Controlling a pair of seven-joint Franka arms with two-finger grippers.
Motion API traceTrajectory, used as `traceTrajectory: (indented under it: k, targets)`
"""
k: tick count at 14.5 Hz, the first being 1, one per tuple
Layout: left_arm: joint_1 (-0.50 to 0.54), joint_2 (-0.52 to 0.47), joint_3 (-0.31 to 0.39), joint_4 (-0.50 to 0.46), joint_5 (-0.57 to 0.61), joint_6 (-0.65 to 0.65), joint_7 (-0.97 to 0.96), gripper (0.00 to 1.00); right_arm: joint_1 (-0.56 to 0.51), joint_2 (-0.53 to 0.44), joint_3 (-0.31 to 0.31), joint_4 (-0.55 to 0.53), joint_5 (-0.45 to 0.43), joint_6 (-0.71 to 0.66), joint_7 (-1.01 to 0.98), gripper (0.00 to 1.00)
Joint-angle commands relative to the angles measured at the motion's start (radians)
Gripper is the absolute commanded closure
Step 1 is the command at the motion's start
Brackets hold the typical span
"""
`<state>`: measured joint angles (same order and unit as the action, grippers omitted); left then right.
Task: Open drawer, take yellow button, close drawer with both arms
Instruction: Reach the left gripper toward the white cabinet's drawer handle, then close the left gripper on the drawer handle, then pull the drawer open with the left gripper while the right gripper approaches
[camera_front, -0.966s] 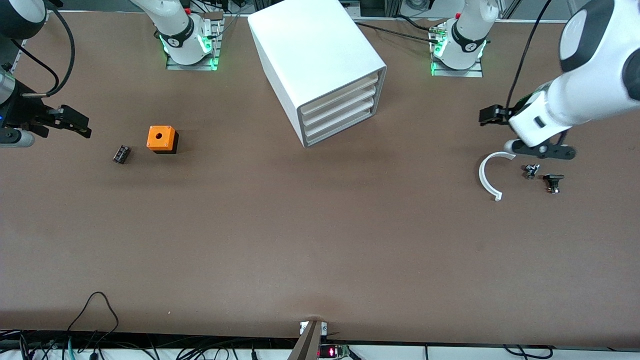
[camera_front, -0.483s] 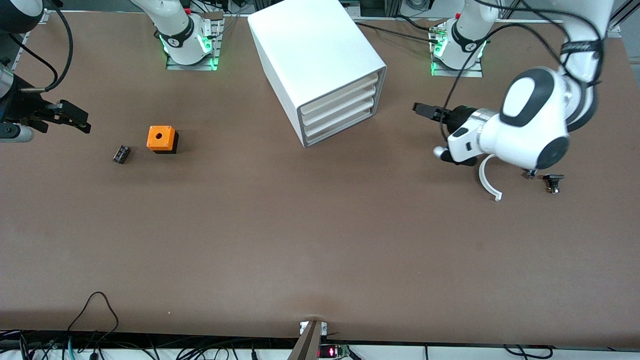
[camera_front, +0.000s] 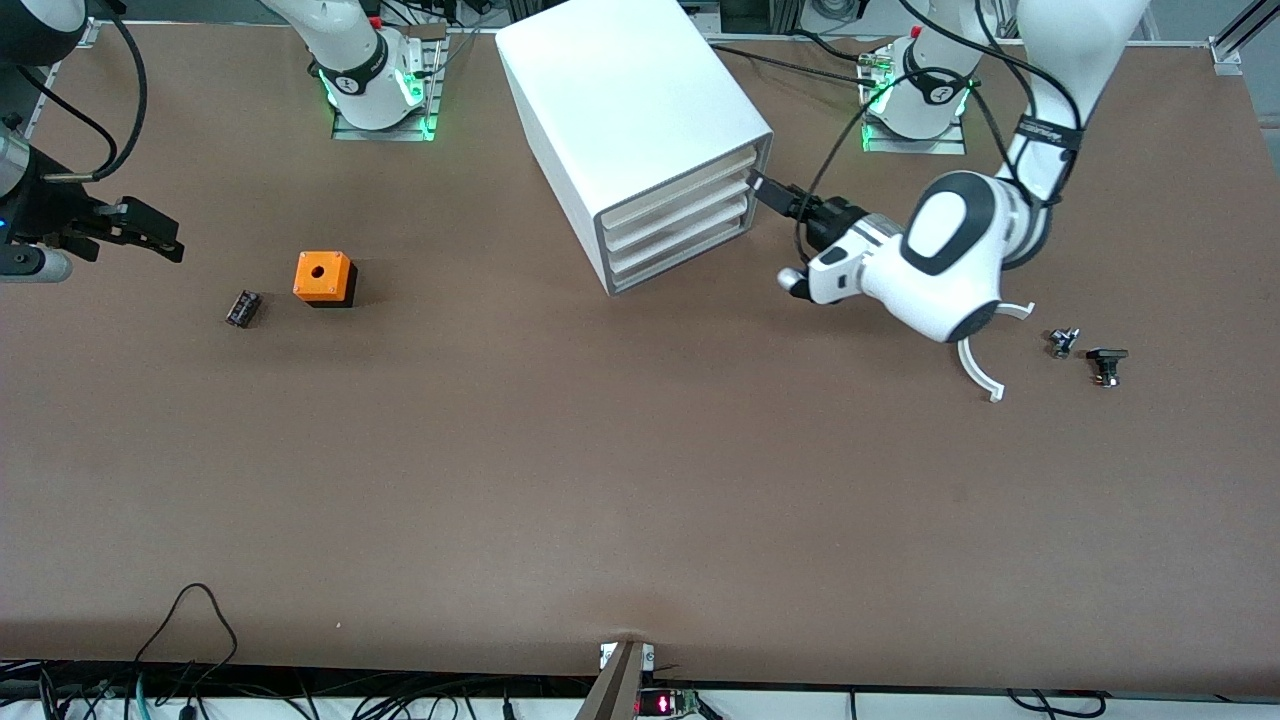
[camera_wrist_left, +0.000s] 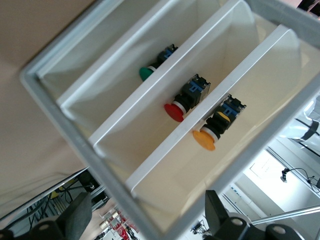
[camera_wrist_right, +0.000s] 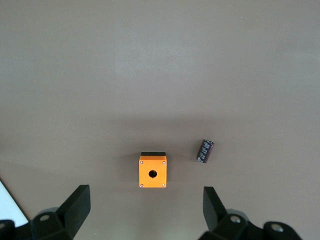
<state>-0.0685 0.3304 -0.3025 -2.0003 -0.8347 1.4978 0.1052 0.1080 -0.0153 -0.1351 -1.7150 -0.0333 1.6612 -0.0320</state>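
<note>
Left hand (camera_front: 768, 188) spread wide, empty, just in front of the cabinet's (camera_front: 630, 110) shut top drawer (camera_front: 680, 180); orange button (camera_wrist_left: 212, 132) inside a drawer; right hand (camera_front: 150, 240) spread, empty, waiting over the tabletop's (camera_front: 600, 480) right-arm edge.

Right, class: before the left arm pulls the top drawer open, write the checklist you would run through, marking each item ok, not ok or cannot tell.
1. Drawer shut, flush with the three below: ok.
2. Left gripper open, at the cabinet front by that drawer's end: ok.
3. Its fingers hooked on the drawer's lip: cannot tell.
4. Button with orange cap lying inside: ok.
5. Right gripper open, waiting over the table near the orange box: ok.
</note>
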Motion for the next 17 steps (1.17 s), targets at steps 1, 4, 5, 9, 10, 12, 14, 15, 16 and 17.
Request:
traceTrajectory:
  k: [1, 4, 5, 9, 10, 12, 14, 15, 16, 17]
  targets:
    - [0.007, -0.024, -0.021, -0.077, -0.049, 0.053, 0.051, 0.0, -0.001, -0.023, 0.003, -0.012, 0.006, 0.002, -0.005, 0.0]
    - [0.009, -0.022, -0.035, -0.092, -0.05, 0.084, 0.108, 0.0, 0.008, -0.022, 0.009, 0.005, 0.007, 0.005, -0.002, 0.0]
    - [0.009, -0.022, -0.035, -0.109, -0.05, 0.105, 0.144, 0.0, 0.01, -0.02, 0.023, 0.009, 0.007, 0.006, -0.003, 0.0]
    - [0.009, -0.022, -0.037, -0.155, -0.118, 0.153, 0.393, 0.0, 0.009, 0.0, 0.028, 0.034, 0.016, 0.012, 0.0, 0.0]
    - [0.009, -0.021, -0.037, -0.156, -0.124, 0.159, 0.434, 0.0, 0.009, 0.004, 0.028, 0.034, 0.016, 0.012, -0.002, 0.0]
    - [0.009, -0.022, -0.038, -0.156, -0.124, 0.159, 0.462, 0.01, 0.009, 0.024, 0.028, 0.04, 0.016, 0.014, -0.002, 0.0]
    - [0.009, -0.024, -0.062, -0.161, -0.141, 0.159, 0.484, 0.01, 0.013, 0.046, 0.029, 0.048, 0.016, 0.015, -0.002, 0.0]
    - [0.009, -0.024, -0.067, -0.161, -0.153, 0.159, 0.494, 0.01, 0.022, 0.061, 0.029, 0.054, 0.015, 0.014, -0.009, 0.0]
    - [0.009, -0.025, -0.07, -0.163, -0.168, 0.159, 0.505, 0.02, 0.028, 0.064, 0.029, 0.058, 0.015, 0.011, -0.02, 0.0]
    - [0.007, -0.025, -0.072, -0.166, -0.173, 0.159, 0.516, 0.06, 0.032, 0.067, 0.029, 0.058, 0.015, 0.012, -0.02, 0.0]
